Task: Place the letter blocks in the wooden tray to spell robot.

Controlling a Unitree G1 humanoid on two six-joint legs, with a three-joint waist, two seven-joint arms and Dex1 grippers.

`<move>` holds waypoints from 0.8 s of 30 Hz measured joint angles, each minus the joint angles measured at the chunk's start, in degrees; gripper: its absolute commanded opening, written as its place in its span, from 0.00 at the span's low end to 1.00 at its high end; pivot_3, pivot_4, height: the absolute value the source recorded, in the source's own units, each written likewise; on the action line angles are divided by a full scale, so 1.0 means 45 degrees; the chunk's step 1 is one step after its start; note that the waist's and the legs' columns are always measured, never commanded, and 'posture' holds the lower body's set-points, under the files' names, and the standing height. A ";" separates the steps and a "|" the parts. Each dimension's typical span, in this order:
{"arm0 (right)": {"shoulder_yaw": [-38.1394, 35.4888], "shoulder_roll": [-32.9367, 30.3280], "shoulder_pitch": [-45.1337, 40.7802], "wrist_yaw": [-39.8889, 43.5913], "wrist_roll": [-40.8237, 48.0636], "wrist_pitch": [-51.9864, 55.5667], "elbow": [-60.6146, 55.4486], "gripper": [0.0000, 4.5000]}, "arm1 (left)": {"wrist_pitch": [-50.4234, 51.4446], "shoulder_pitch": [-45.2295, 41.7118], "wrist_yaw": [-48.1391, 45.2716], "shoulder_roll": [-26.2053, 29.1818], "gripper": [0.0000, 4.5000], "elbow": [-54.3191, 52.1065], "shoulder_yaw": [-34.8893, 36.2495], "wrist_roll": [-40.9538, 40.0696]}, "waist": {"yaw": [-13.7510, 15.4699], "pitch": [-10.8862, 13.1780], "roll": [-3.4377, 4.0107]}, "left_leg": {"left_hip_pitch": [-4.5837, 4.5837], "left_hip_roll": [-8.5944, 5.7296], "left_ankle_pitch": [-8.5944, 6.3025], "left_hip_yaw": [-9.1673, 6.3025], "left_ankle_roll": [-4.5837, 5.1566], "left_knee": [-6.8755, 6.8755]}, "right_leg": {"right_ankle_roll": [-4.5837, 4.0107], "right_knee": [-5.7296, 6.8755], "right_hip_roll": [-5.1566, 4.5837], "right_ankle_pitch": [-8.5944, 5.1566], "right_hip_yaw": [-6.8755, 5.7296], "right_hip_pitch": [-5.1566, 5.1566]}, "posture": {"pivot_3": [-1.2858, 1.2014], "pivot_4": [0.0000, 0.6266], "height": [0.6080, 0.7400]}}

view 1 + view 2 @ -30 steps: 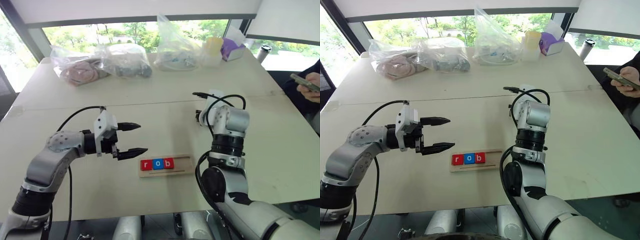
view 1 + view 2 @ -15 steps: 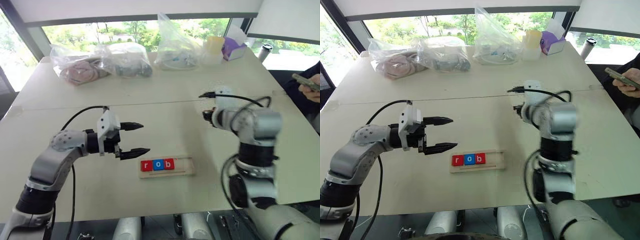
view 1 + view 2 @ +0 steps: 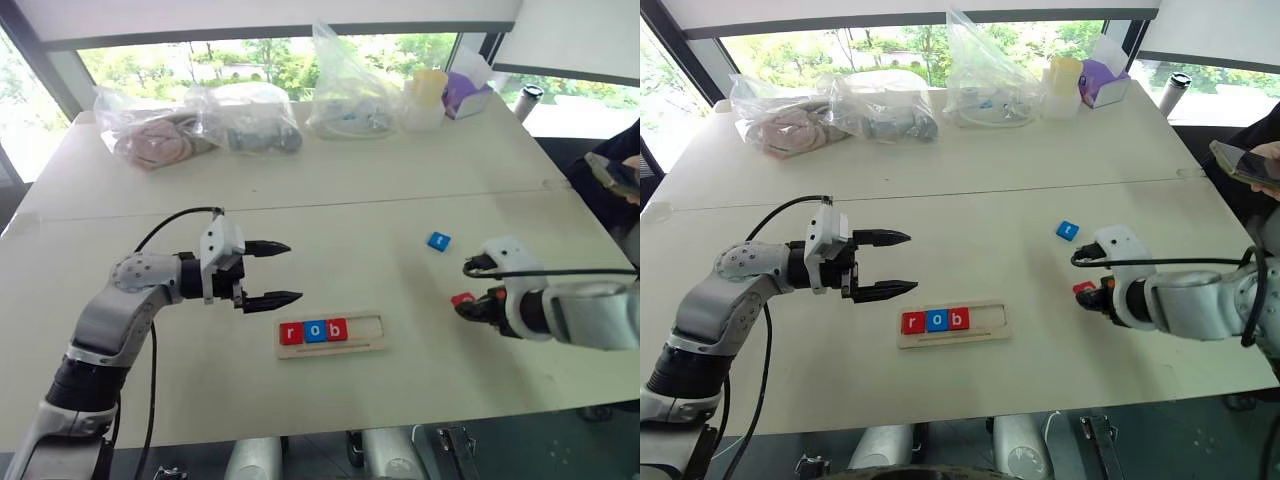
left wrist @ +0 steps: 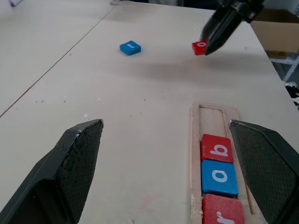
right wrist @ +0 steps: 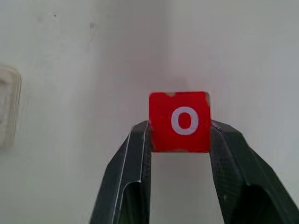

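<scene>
Right gripper (image 5: 180, 135): two black fingers clamped on the side edges of a small red square tile marked with a white "o" (image 5: 180, 121); tile held clear of the tabletop, right of the tray.

Left gripper (image 3: 270, 273): black fingers spread wide apart, nothing between them, pointing right, held above the table just left of and slightly beyond the tray's left end.

Long narrow light-wood tray with raised rim (image 3: 368, 336): lies lengthwise left to right near the front centre of the table. Its slot holds three tiles side by side at the left end: red "r" tile (image 3: 291, 333), blue "o" tile (image 3: 315, 331), red "b" tile (image 3: 337, 328). Right part of the slot bare.

Small blue square tile (image 3: 438, 241): lies flat and loose on the white table (image 3: 330, 190), beyond and right of the tray; its white letter is a "t".

Far edge of the table: several clear plastic bags (image 3: 250, 120) with contents.
</scene>
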 measured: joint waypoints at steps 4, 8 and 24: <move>0.0391 -0.0033 0.1145 -0.0926 0.0256 -0.2238 -0.1311 0.25 | -0.0176 -0.0081 -0.0139 -0.0036 1.00 0.0166 -0.0072 0.0070 | 0.0040 0.0000 0.0000 | 0.0000 -0.0005 0.0000 0.0009 0.0000 0.0003 | 0.0002 -0.0001 -0.0009 0.0000 0.0014 0.0000 | 0.52 0.24 1.00; 0.0627 0.0101 0.1800 -0.2293 0.0276 -0.3871 -0.2053 0.25 | -0.0313 -0.0090 -0.0203 -0.0041 1.00 0.0290 -0.0081 0.0112 | 0.0129 0.0001 -0.0002 | 0.0001 -0.0003 0.0000 0.0009 0.0000 0.0004 | 0.0000 -0.0001 -0.0009 -0.0001 0.0016 0.0000 | 0.52 0.24 1.00; 0.1775 0.0966 0.1541 -0.4320 0.0379 -0.4935 -0.2219 0.93 | -0.0279 0.0026 0.0179 -0.0052 1.00 -0.0132 -0.0088 0.0098 | 0.0383 0.0000 0.0000 | 0.0002 -0.0001 0.0000 0.0011 0.0000 0.0004 | -0.0009 0.0002 -0.0012 0.0002 0.0031 -0.0001 | 0.52 0.24 1.00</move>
